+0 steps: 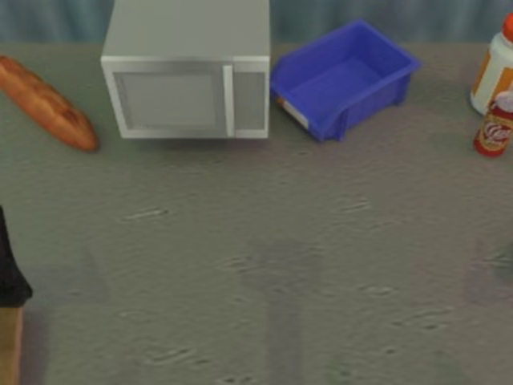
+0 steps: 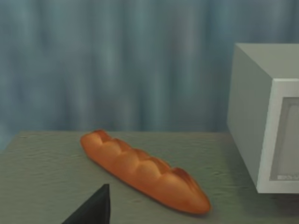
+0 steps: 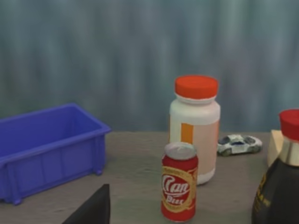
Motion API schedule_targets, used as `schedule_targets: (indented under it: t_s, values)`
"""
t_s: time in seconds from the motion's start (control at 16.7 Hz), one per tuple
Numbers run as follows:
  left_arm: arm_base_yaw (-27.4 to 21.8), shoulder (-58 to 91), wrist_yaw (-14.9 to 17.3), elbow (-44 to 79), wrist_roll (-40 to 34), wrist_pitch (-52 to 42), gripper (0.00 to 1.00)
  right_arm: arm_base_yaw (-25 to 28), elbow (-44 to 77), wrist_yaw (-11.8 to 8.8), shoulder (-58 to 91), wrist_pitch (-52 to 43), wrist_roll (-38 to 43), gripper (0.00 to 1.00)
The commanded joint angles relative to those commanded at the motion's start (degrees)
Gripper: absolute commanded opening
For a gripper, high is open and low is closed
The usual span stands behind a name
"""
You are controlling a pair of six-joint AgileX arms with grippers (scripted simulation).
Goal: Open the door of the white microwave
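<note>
The white microwave (image 1: 188,32) stands at the back of the table, left of centre. Its door (image 1: 168,99), a white frame round a grey window, lies flat against the front, with the narrow control strip (image 1: 250,99) to its right. The left wrist view shows the microwave's side (image 2: 247,112) and a sliver of the door (image 2: 289,135). My left arm (image 1: 10,281) sits at the table's left edge, far from the microwave; one black fingertip (image 2: 98,207) shows with nothing beside it. My right arm is outside the top view; its fingertip (image 3: 96,207) also holds nothing.
A long bread loaf (image 1: 46,104) lies left of the microwave. A blue bin (image 1: 345,76) sits to the microwave's right. At the far right stand a white bottle (image 1: 495,72), a red can (image 1: 494,128), a toy car (image 3: 239,144) and a dark sauce bottle (image 3: 280,186).
</note>
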Motion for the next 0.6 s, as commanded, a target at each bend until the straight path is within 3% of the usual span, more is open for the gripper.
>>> schedule_targets:
  t_s: [0.3, 0.6]
  values:
    - [-1.5, 3.6, -1.0, 3.4, -1.2, -1.3, 1.00, 0.0, 0.0, 0.0, 0.0, 0.0, 0.0, 1.00]
    - [-8.0, 21.6, -5.1, 18.6, -6.4, -6.8, 1.00, 0.0, 0.0, 0.0, 0.0, 0.0, 0.0, 1.00]
